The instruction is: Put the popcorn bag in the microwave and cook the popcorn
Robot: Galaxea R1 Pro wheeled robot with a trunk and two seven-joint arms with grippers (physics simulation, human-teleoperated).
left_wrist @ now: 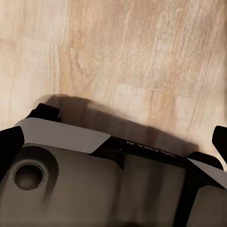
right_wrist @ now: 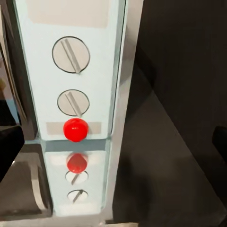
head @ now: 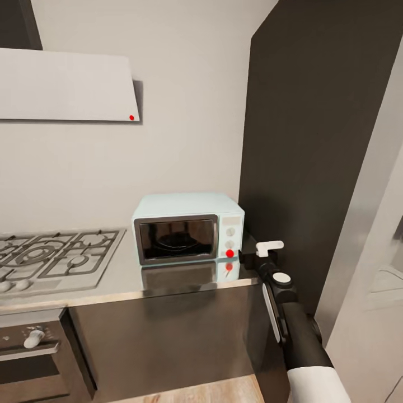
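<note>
Reaching forward from the lower right, the right gripper (head: pixel 249 256) hovers just beside the microwave's (head: pixel 187 226) control panel, its fingers spread open at the height of the red button (head: pixel 229 253). That pale blue microwave sits shut on the grey table (head: pixel 112 277), against the dark cabinet (head: pixel 313 140). A gas hob (head: pixel 53 254) lies to its left. Whether the left gripper (left_wrist: pixel 113 137), above the wood floor (left_wrist: pixel 142 47), is open or closed cannot be told.

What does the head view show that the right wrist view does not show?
Head view alone: the whole microwave with its shut glass door, the gas hob and the right end effector near the control panel. Right wrist view alone: the knob slots close up. Both: two white knobs, the red dot and the panel's mirror image in the countertop.
</note>
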